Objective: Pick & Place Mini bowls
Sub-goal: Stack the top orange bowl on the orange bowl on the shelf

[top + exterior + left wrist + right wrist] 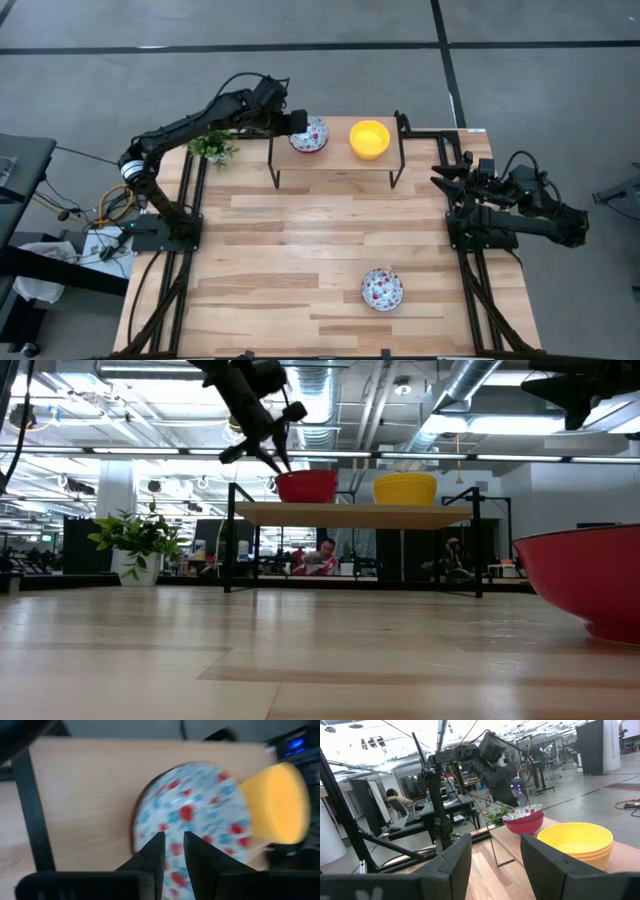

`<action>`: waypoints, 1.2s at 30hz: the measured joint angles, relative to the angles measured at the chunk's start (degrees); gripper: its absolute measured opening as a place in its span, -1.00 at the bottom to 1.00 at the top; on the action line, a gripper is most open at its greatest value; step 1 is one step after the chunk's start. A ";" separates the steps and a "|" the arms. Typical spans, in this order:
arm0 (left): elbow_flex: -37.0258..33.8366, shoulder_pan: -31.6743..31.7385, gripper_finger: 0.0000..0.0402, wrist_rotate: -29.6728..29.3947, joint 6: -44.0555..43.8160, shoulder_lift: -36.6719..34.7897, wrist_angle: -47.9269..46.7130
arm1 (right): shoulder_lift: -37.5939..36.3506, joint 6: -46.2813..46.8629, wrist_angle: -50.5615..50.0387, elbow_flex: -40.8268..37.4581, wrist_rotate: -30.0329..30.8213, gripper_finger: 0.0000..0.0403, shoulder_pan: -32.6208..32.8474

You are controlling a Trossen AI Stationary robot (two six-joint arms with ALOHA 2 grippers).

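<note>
Left claw (300, 124): fingers nearly together, over the floral bowl (311, 135) on the shelf (335, 157).
Yellow bowl (369, 139): at floral bowl's 3 o'clock.
Right claw (443, 176): spread, empty, at the table's (300, 260) edge.

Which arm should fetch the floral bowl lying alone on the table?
Probably the right. The lone floral bowl lies on the right half of the table, nearer the right arm's base; the right gripper waits open. The left gripper is busy at the shelf's floral bowl.

two floral bowls (309, 134) (382, 289), one yellow bowl (369, 139)
</note>
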 joint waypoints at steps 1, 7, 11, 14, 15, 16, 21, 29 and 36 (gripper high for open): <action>0.00 0.00 -0.66 0.00 0.17 -0.78 1.17 | 0.00 0.00 0.02 0.00 0.00 -0.21 -0.02; 0.05 -1.03 -0.66 0.30 0.44 -5.34 8.64 | 0.00 0.01 0.02 0.00 0.60 -0.21 -0.02; 0.11 -3.77 -0.70 0.44 1.61 -5.02 14.16 | 0.00 0.02 0.02 0.00 2.98 -0.21 -0.02; 0.11 -5.69 -0.73 0.69 1.66 -2.43 16.44 | 0.00 0.02 0.02 0.00 4.52 -0.21 0.00; 0.11 -6.22 -0.74 1.10 1.68 -1.28 16.91 | 0.00 0.00 0.02 0.00 4.81 -0.21 -0.02; 0.11 -6.45 -0.75 2.08 1.61 -0.16 17.49 | 0.00 0.02 0.02 0.00 4.81 -0.21 -0.02; 0.07 -7.35 -0.78 7.11 0.09 4.60 22.34 | 0.00 0.00 0.02 0.00 4.59 -0.21 -0.01; 0.07 -8.11 -0.81 8.63 -0.13 6.94 23.93 | 0.00 0.00 0.00 0.00 4.57 -0.21 -0.02; 0.08 -8.09 -0.85 8.63 -0.11 7.45 22.70 | -0.02 0.00 -0.02 0.00 4.55 -0.21 0.00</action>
